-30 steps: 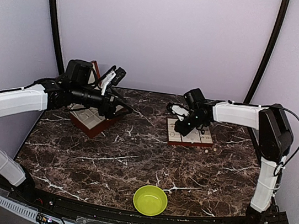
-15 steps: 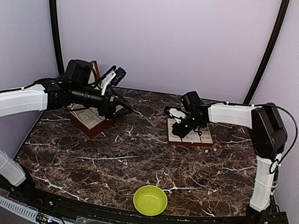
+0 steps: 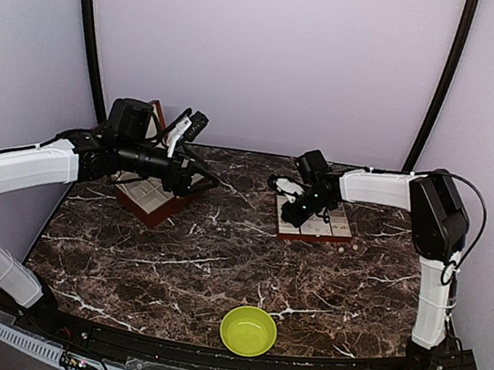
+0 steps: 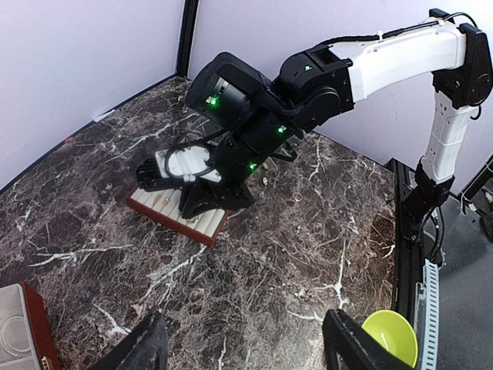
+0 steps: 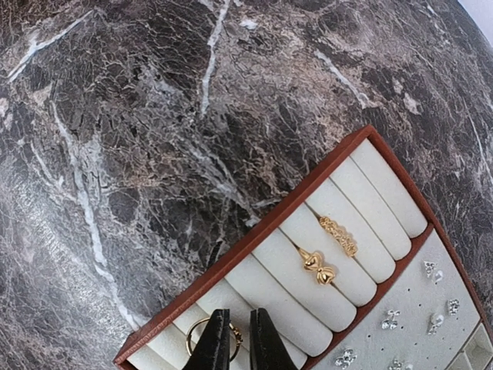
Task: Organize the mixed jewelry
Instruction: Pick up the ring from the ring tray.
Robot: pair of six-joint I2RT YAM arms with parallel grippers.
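Your right gripper (image 5: 239, 345) is pinched down to a narrow slit on a thin gold ring (image 5: 194, 327). One side of the band sits between the tips, and the rest of the hoop shows to their left. It lies in a cream row at a corner of the tray (image 5: 254, 229), toward the far right of the counter (image 3: 217, 264). Your left gripper (image 4: 246, 351) gapes wide, holding nothing.

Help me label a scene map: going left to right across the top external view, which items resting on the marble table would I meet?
red-brown hinged box → green bowl → padded tray
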